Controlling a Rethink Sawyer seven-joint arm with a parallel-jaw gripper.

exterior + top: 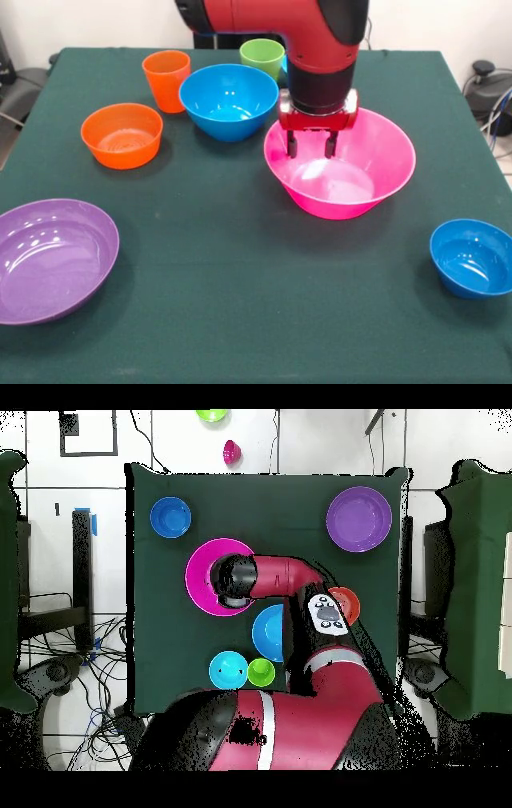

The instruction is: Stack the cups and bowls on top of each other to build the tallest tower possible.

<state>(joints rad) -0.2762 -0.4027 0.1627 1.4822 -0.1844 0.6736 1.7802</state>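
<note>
Tool: tool (309, 148) spread apart, empty, hanging inside pink bowl (376, 172).
Hidden: light blue cup (262, 56) mostly behind arm; overhead, arm perhaps covers orange cup (166, 80).
Room: bare tabletop (240, 280) nearest; purple bowl (52, 260) crosses the picture's edge.
</note>
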